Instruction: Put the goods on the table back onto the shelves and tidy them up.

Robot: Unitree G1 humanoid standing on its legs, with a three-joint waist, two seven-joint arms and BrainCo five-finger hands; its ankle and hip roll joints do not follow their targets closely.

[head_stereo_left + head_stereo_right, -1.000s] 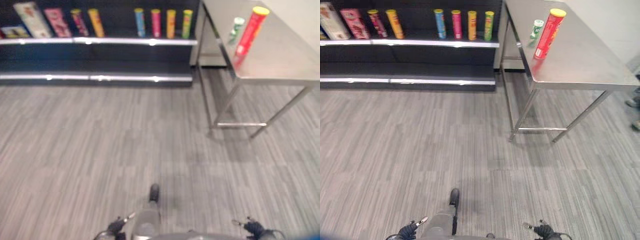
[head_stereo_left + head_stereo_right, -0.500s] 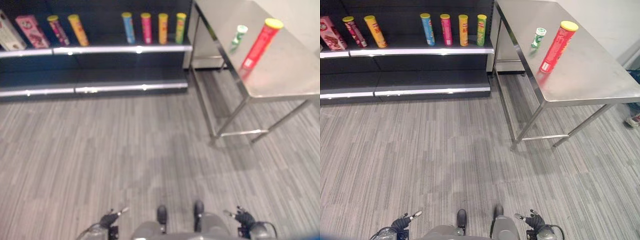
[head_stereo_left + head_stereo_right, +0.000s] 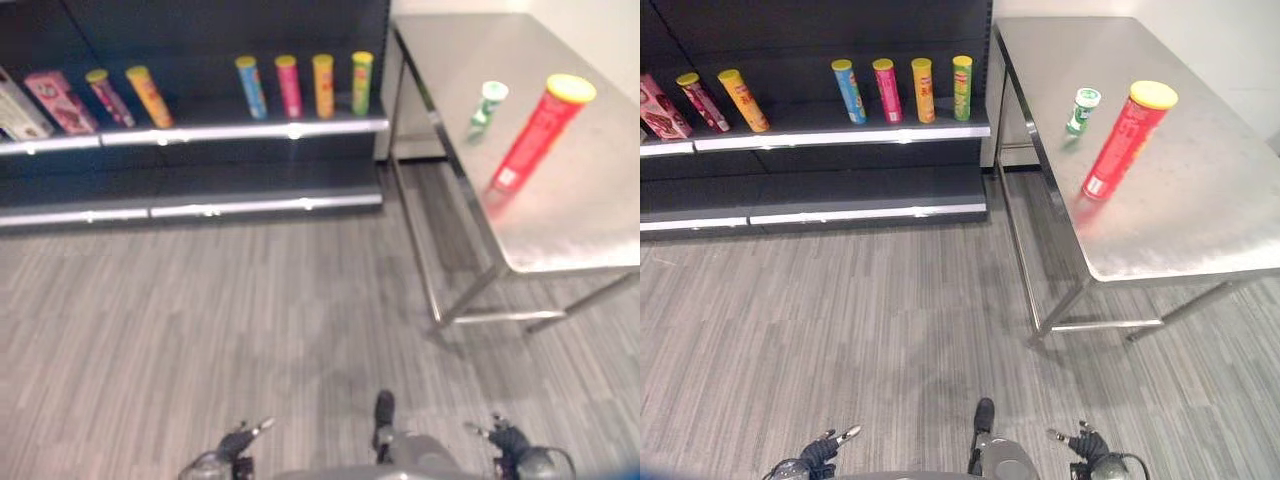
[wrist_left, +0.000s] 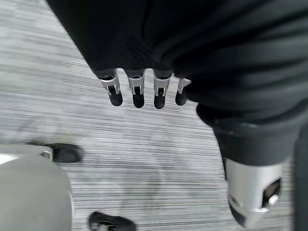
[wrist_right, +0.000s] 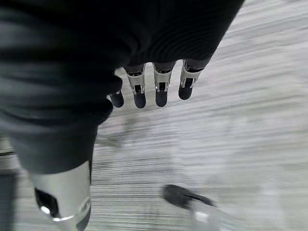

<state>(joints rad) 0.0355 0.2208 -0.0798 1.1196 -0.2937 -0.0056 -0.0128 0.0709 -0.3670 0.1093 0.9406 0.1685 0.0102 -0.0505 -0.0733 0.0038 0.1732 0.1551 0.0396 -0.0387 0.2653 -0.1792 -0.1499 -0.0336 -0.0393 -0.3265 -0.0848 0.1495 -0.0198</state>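
A steel table (image 3: 1200,250) stands to the robot's front right, and on it are the two goods to be shelved: a tall red canister with a yellow lid (image 3: 1127,140) and, just beyond it toward the far edge, a small green and white bottle (image 3: 1081,110). Both stand upright and apart from each other, near the table's left edge, the side closest to the shelves.

To the front left is a dark shelf unit (image 3: 820,215). Its upper shelf holds a tidy row of four upright canisters: blue (image 3: 848,91), pink (image 3: 885,90), orange (image 3: 923,90) and green (image 3: 962,88). Farther left stand a second orange canister (image 3: 743,100), a dark red canister (image 3: 701,101) and a pink box (image 3: 658,106), all upright. The lower shelf looks bare.

The left hand (image 4: 139,91) and the right hand (image 5: 154,89) hang low at the robot's sides over grey striped flooring (image 3: 840,330), fingers relaxed and straight, holding nothing. Both are well away from the table, probably because the robot is not yet within reach.

Open floor lies between the robot and the table; the table legs (image 3: 1055,310) are the nearest obstacle.
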